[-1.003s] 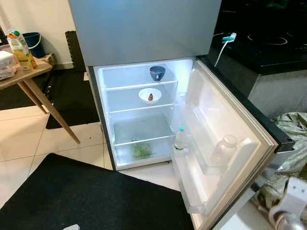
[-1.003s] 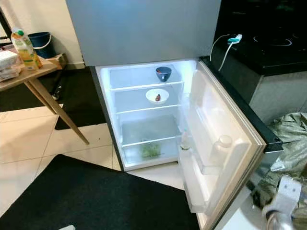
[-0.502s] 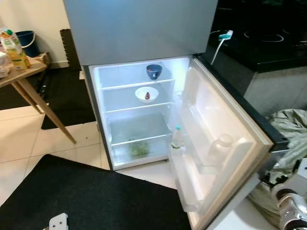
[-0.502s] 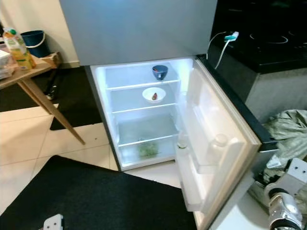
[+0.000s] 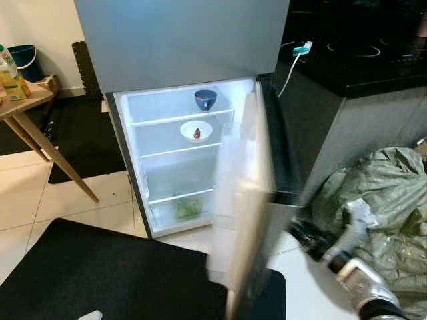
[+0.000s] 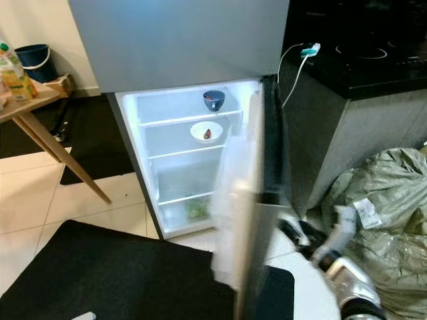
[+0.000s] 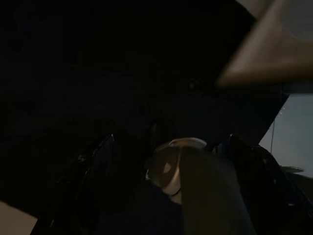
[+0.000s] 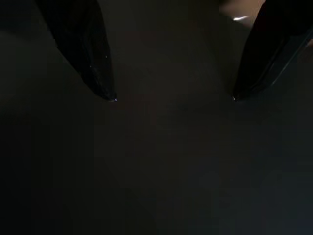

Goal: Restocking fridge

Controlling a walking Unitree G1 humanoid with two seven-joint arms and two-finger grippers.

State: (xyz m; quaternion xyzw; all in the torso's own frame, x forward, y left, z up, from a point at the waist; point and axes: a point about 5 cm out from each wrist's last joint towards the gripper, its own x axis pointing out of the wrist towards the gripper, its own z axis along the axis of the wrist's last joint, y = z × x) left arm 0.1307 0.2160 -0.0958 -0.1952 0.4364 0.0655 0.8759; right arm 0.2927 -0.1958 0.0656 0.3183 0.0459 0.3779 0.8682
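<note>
Fridge door (image 5: 243, 213): it has swung far toward shut since a second ago; then it stood wide with its inner racks facing the camera, now it is seen nearly edge-on and motion-blurred, and the bottles in its racks can no longer be made out.
Right gripper (image 8: 173, 98): a second ago only the wrist showed low at the right edge; now the arm has come up and reaches toward the door's outer face. In the right wrist view the two black fingertips stand well apart, with nothing between them, against a dark flat surface.
Left gripper (image 7: 168, 181): the view is very dark; its fingers are spread either side of a pale rounded object that cannot be identified.
Fridge (image 6: 180, 40): grey upper door closed, lower compartment lit.
Top shelf: a dark blue cup (image 5: 205, 99).
Second shelf: a white bowl (image 5: 196, 131) with a small dark red item inside.
Bottom drawer: something green (image 5: 188, 208).
Table (image 5: 27, 107): wooden, at the left, with a juice carton (image 5: 9, 73); its print is too small to read.
Floor right of fridge: crumpled grey-green bag (image 6: 387, 213) with a white label, not legible.
Counter: white charging cable (image 6: 297, 63) hangs over the black edge.
Camera: the whole scene has shifted.
</note>
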